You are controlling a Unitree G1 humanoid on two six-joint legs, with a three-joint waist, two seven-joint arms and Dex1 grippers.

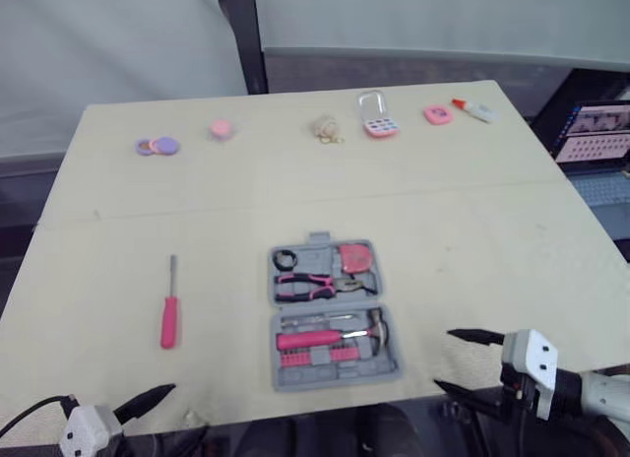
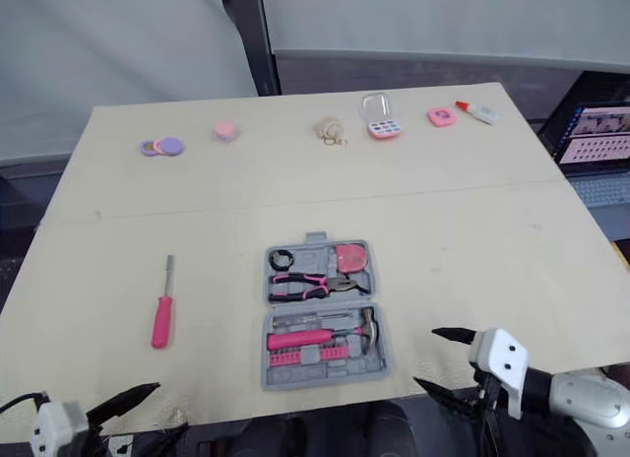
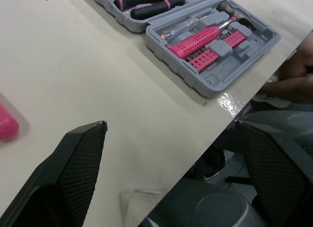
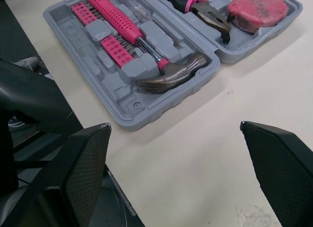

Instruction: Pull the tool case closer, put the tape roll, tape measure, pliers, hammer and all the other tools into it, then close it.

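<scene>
The left gripper (image 3: 170, 124) and right gripper (image 1: 443, 359) stood wide open, empty; closing the tool case (image 1: 340, 376) now would leave the screwdriver (image 1: 169, 314) outside.

Table (image 1: 472, 230): 1, beige matt top, broad, with 1 faint seam (image 1: 295, 207) running across it from side to side.
Wall (image 1: 98, 43): pale grey-white panels behind the table's far edge, plain and evenly lit.
Post (image 1: 243, 33): 1, black, slightly tilted, standing between 2 panels.
Band (image 1: 413, 71): dark strip low along the wall, just above the far table edge.
Laptop (image 1: 597, 132): 1, open, screen lit, beyond the table's right edge.
Light: soft, even; 1 small glare patch on the near table edge.
</scene>
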